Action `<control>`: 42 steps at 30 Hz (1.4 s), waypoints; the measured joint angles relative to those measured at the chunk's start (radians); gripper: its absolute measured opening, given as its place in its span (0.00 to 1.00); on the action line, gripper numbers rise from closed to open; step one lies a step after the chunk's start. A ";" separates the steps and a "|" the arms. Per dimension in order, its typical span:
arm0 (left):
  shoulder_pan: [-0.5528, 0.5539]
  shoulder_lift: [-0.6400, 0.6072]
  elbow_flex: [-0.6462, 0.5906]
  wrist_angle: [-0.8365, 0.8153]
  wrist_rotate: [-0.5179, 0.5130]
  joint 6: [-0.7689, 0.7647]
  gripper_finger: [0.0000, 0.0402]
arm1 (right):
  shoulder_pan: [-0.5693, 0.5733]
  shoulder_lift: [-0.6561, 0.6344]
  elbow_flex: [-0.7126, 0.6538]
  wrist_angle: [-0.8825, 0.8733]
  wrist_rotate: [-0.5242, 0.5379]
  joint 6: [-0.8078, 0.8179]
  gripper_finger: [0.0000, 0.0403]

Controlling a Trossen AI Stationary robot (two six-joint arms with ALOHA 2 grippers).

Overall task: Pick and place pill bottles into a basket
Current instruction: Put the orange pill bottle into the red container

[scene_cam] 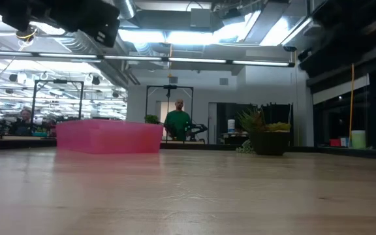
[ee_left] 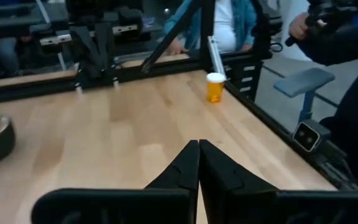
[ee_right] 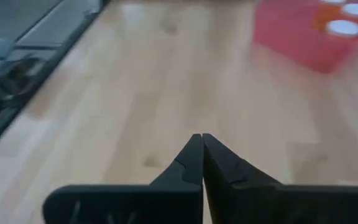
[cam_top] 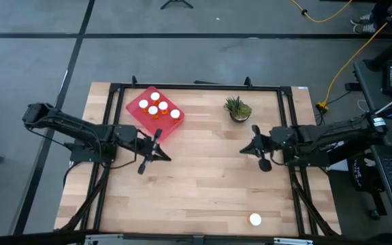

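The red basket (cam_top: pixel 154 112) rests flat on the table at the far left and holds several orange pill bottles with white caps (cam_top: pixel 158 106). The basket (ee_right: pixel 303 38) and at least three caps (ee_right: pixel 344 27) also show in the right wrist view. One more pill bottle (cam_top: pixel 254 219) stands upright on the table near the front edge, right of the middle; it is also in the left wrist view (ee_left: pixel 215 87). My left gripper (cam_top: pixel 168 158) is shut and bare, just in front of the basket, above the table. My right gripper (cam_top: pixel 243 150) is shut and bare, right of the middle, in front of the plant.
A small potted plant (cam_top: pixel 237 109) stands at the far side, right of the middle; in the low view it is right of the basket (scene_cam: pixel 109 137). A black frame (cam_top: pixel 196 87) runs around the table top. Bare wood (cam_top: pixel 203 184) lies between the two grippers. People show beyond the table.
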 joint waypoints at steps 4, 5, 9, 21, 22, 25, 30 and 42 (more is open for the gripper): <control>-0.031 0.063 0.000 0.082 0.000 0.009 0.00 | 0.114 -0.073 0.001 -0.077 0.029 0.081 0.01; -0.036 0.078 0.000 0.098 -0.001 0.008 0.00 | 0.148 -0.088 0.001 -0.091 0.056 0.109 0.00; -0.057 0.117 0.000 0.132 -0.017 -0.024 0.01 | 0.300 -0.109 0.001 -0.173 0.222 0.250 0.00; -0.128 0.140 0.000 0.186 -0.130 -0.039 0.00 | 0.743 -0.001 0.016 -0.207 0.542 0.620 0.00; -0.133 0.140 0.000 0.188 -0.130 -0.040 0.01 | 0.768 0.019 0.033 -0.218 0.560 0.638 0.00; -0.149 0.140 0.000 0.204 -0.149 -0.034 0.01 | 0.839 0.094 0.120 -0.278 0.602 0.677 0.00; -0.166 0.140 0.000 0.203 -0.198 -0.008 0.01 | 0.949 0.240 0.217 -0.342 0.615 0.733 0.00; -0.172 0.140 0.000 0.204 -0.255 -0.067 0.01 | 1.186 0.434 0.236 -0.205 0.724 1.006 0.00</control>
